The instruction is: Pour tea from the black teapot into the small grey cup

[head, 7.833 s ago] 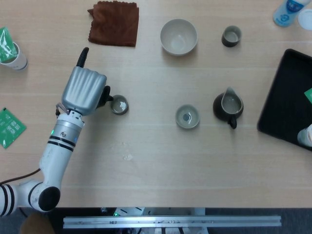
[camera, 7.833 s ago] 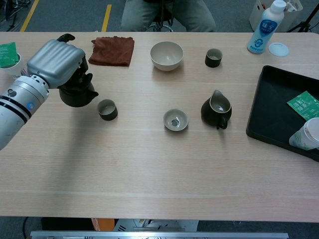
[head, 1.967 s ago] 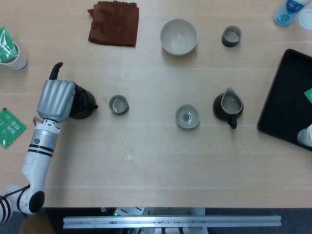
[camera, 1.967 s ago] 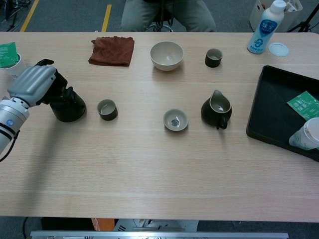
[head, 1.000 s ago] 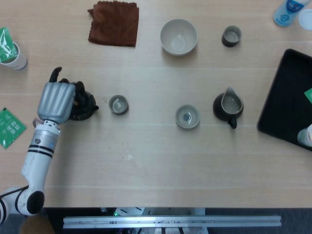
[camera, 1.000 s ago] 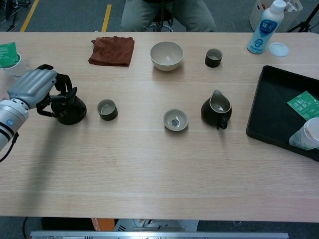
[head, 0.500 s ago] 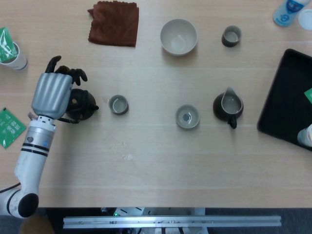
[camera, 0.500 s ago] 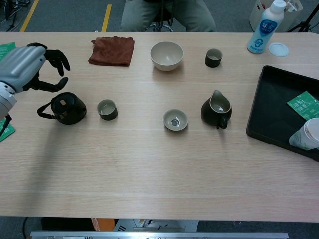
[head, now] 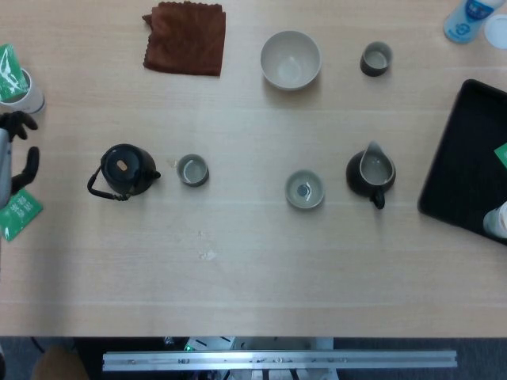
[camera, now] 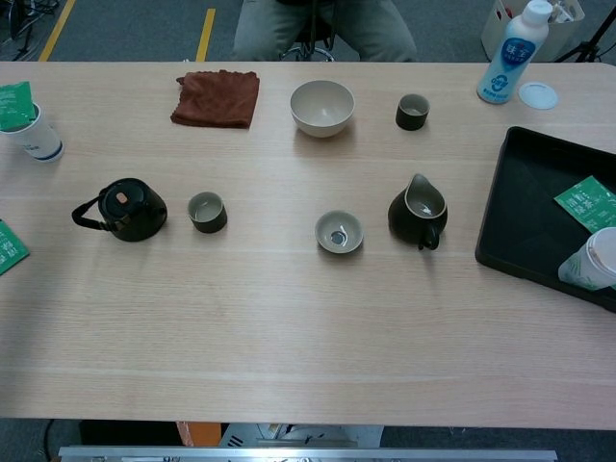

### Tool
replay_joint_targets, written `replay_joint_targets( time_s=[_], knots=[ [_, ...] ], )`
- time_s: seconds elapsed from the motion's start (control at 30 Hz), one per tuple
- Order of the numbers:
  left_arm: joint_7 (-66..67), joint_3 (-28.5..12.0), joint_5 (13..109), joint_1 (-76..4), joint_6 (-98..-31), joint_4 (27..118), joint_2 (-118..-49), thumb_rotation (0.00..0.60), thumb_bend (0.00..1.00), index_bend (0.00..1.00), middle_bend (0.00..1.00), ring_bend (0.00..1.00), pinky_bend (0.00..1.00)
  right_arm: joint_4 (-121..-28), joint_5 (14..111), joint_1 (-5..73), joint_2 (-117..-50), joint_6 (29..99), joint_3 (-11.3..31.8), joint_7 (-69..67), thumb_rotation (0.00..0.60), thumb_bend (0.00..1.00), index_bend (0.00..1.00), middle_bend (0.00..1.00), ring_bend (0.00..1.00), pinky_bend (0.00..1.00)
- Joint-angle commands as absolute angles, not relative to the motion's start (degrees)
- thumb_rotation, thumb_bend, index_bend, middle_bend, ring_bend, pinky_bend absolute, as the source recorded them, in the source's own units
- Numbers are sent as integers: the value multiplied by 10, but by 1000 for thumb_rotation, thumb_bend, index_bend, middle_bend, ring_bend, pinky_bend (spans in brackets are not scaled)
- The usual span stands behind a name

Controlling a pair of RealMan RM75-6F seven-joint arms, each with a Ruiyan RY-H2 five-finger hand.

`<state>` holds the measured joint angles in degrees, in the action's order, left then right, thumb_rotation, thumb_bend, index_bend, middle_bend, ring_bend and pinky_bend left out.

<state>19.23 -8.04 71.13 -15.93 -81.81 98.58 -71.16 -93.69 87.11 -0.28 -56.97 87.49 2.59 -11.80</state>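
Standing beside grey cup (head: 192, 169): black teapot (head: 124, 170).

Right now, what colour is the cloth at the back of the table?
Reddish brown cloth, clearest in the chest view.

No text, brand or number could be read anywhere. The white bottle (camera: 513, 53) at the far right carried a blue label with printing too small to make out. The green packets (camera: 589, 203) in the black tray (camera: 525, 192) and in the paper cup (camera: 29, 130) showed faint marks, none legible.
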Motion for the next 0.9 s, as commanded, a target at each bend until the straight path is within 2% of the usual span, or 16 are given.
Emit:
replay_joint_targets(
  time_s=[0.03, 0.2, 0.37, 0.9],
  knots=[
    [182, -69, 717, -125, -859, 1010, -685, 600, 375, 406, 486, 352, 140, -939, 872, -2, -570, 875, 26, -114, 600, 0, 429, 362, 210, 229],
    [158, -55, 742, -84, -911, 1018, -666, 600, 375, 406, 486, 351, 140, -945, 876, -2, -569, 875, 24, -110, 600, 0, 429, 363, 210, 229],
    [152, -34, 765, -54, -935, 1034, -651, 600, 375, 407, 482, 351, 140, -948, 886, 1, -567, 871, 19, -107, 600, 0, 428, 363, 209, 229],
    [178, -17, 798, -26, -941, 1073, -638, 600, 375, 407, 478, 348, 140, -963, 960, 17, -567, 867, -8, -100, 600, 0, 429, 363, 209, 229]
  ],
)
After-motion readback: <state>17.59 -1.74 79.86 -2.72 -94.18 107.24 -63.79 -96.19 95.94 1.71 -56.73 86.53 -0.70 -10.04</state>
